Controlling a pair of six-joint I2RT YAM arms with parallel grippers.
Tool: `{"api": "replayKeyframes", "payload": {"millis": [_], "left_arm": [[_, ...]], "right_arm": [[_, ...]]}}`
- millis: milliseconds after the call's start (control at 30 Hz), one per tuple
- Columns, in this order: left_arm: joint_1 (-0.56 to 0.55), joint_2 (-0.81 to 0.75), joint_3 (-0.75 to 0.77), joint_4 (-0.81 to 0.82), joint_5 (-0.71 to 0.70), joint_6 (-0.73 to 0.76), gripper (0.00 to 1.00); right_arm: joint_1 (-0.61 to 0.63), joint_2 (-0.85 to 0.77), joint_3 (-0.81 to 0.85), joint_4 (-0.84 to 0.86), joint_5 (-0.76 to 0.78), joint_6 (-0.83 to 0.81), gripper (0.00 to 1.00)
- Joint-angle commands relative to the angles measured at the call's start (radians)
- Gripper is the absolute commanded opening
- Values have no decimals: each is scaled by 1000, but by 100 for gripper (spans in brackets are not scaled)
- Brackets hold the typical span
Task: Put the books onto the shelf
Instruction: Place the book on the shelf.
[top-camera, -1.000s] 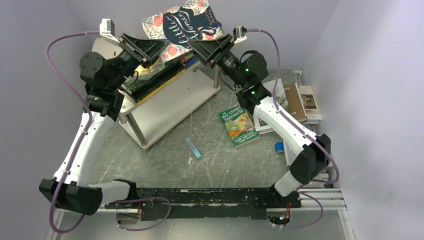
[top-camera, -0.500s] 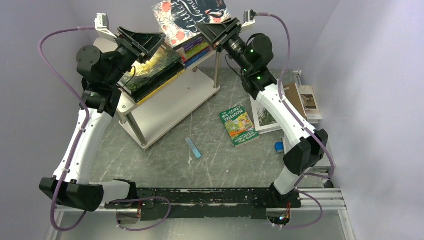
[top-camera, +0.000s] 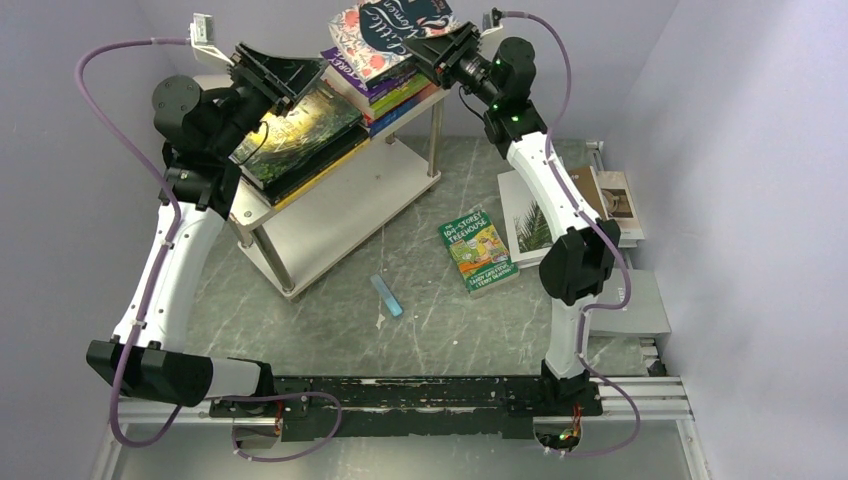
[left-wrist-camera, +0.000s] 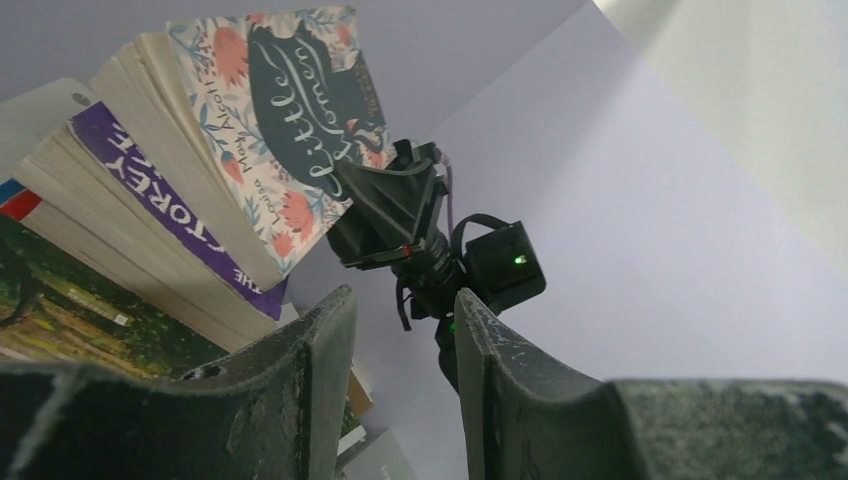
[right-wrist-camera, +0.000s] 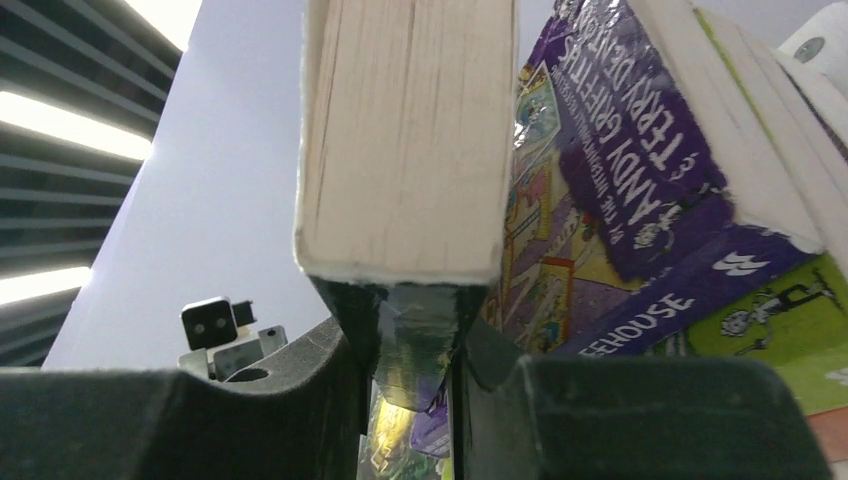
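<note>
Books and white two-tier shelf (top-camera: 330, 215), stock as seen.

- Floral Little Women book (top-camera: 385, 22): clamped at its lower edge between the closed fingers of the right gripper (top-camera: 432, 52). It is held tilted over the stack on the top tier, just beside a purple paperback (left-wrist-camera: 170, 215); contact between the two cannot be told.
- Left gripper (top-camera: 290, 78): jaws parted partway with nothing between them, held above the green-gold book (top-camera: 300, 135) on the top tier.
- Green Treehouse book (top-camera: 478, 252): laid flat, cover up, on the table (top-camera: 430, 320), right of the shelf.
- Larger white and brown books (top-camera: 590, 200): piled at the table's right side.
- Blue bar (top-camera: 386, 296): laid near the shelf's front corner.
</note>
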Motion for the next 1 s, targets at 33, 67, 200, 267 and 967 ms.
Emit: {"api": "replayKeyframes", "payload": {"millis": [33, 67, 200, 267, 967], "left_arm": [[12, -16, 20, -55, -12, 82, 46], [12, -18, 24, -67, -17, 91, 46], [15, -22, 22, -99, -30, 113, 46], [17, -23, 14, -104, -36, 115, 46], [21, -24, -6, -147, -64, 133, 49]], "right_arm": [[-1, -16, 21, -37, -102, -52, 0], [-3, -18, 14, -38, -114, -48, 0], [-6, -39, -34, 22, -166, -15, 0], [-6, -44, -41, 44, -193, 1, 0], [-6, 77, 319, -494, -11, -274, 57]]}}
